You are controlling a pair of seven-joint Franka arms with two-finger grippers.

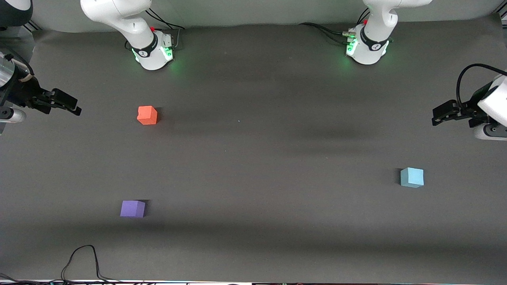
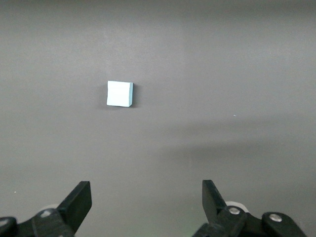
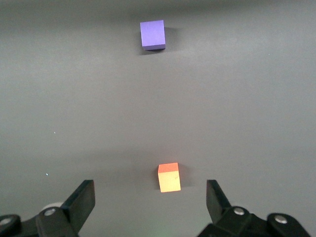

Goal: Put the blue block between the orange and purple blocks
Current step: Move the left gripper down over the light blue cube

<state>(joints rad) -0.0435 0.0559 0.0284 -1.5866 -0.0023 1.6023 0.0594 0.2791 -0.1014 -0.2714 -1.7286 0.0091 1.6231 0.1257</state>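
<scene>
Blue block (image 1: 412,177) sits at the frame's lower right, just below the left gripper (image 1: 436,115).
Right gripper (image 1: 75,108), empty and spread, waits at far left beside orange block (image 1: 147,115) and purple block (image 1: 132,208); left gripper, also spread and empty, is nearer.

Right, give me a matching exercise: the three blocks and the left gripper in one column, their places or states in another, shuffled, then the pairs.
Things:
1. blue block
2. orange block
3. purple block
4. left gripper

Places or states:
A. nearest the front camera, toward the right arm's end
B. open, holding nothing
C. alone toward the left arm's end of the table
D. closest to the right arm's base

Pairs: 1-C, 2-D, 3-A, 4-B
</scene>
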